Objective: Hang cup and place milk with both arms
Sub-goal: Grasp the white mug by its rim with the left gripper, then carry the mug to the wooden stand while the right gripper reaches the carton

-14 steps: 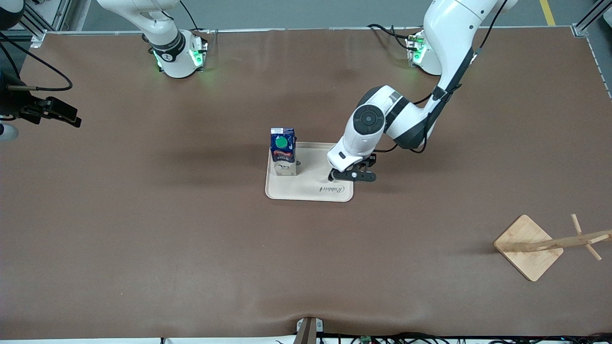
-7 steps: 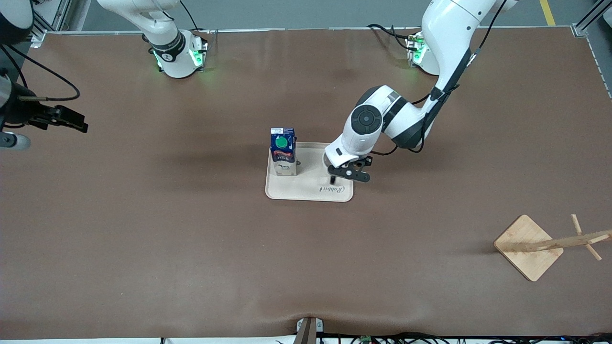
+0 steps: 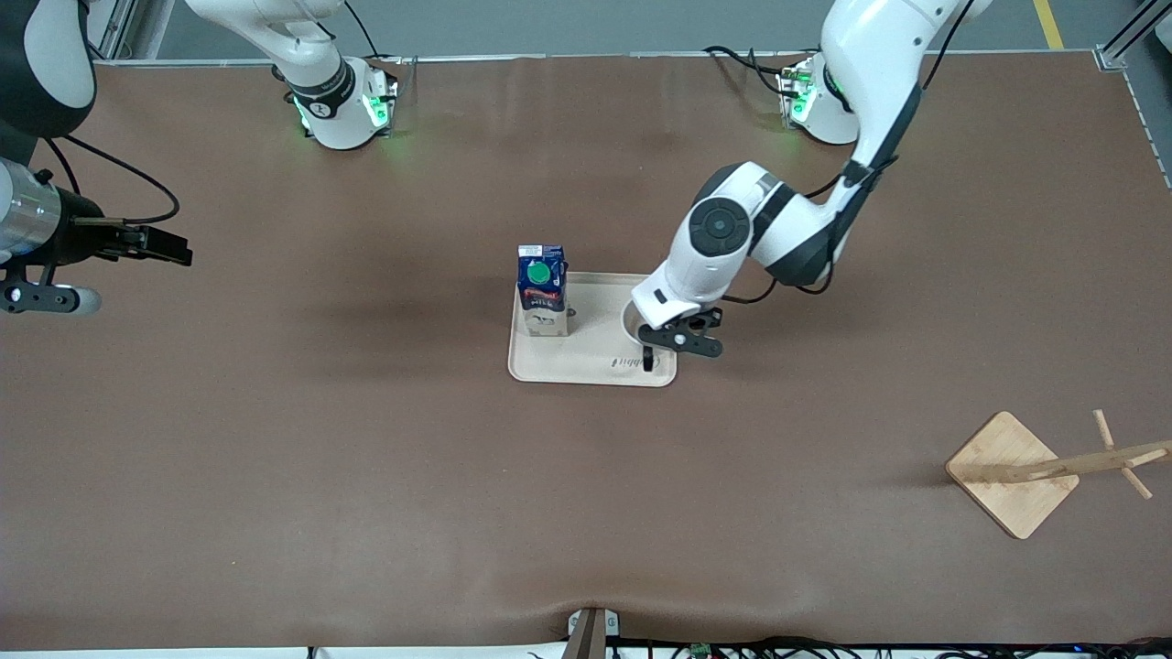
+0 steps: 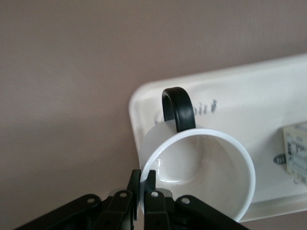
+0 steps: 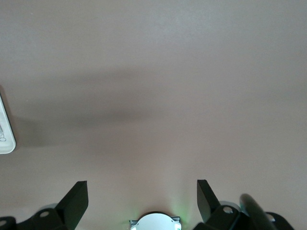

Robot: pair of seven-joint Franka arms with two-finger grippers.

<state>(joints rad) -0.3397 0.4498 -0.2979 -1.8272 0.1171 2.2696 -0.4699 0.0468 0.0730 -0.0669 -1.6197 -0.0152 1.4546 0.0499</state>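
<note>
The cup [image 4: 201, 172] is white with a black loop handle [image 4: 178, 109]. My left gripper [image 4: 143, 188] is shut on its rim, over the tray's end toward the left arm. In the front view the left gripper [image 3: 673, 340] mostly covers the cup [image 3: 631, 322], and the handle [image 3: 648, 360] points toward the camera. The milk [image 3: 542, 289], a dark-blue carton with a green cap, stands upright on the beige tray [image 3: 586, 371] at its other end. My right gripper [image 3: 172, 253] is open and empty over bare table at the right arm's end; its fingers [image 5: 76, 201] stand wide apart.
A wooden cup rack [image 3: 1012, 471] with pegs stands near the left arm's end, nearer to the camera than the tray. The tray's corner [image 5: 4, 129] shows in the right wrist view. Brown table mat all around.
My left gripper has closed on the cup's rim. The right arm has come down a little.
</note>
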